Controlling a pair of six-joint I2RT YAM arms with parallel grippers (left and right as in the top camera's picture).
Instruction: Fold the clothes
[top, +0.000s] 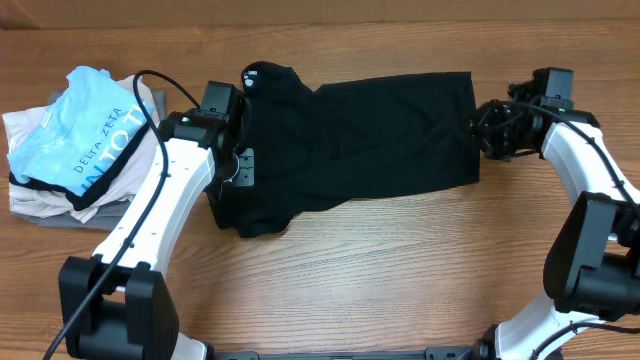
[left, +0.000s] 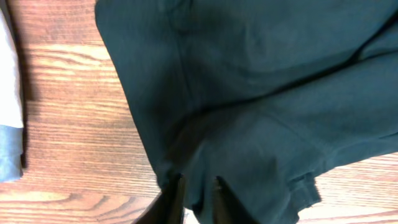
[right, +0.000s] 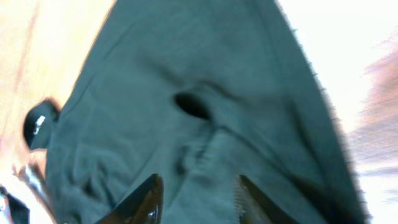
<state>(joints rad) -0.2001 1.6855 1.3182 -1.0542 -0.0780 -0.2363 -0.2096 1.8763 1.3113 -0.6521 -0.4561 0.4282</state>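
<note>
The clothes, one black short-sleeved shirt, lie across the back of the wooden table as a folded band, collar and sleeve bunched at the left end. My left gripper sits low over that left end. In the left wrist view its fingers stand a little apart, with the black cloth showing in the gap. At the shirt's right edge is my right gripper. The right wrist view shows it open, over rumpled black fabric, with nothing pinched.
A pile of other garments lies at the left: a light-blue lettered shirt on white and grey folded pieces. That pile's edge shows in the left wrist view. Bare wood spans the table in front of the shirt.
</note>
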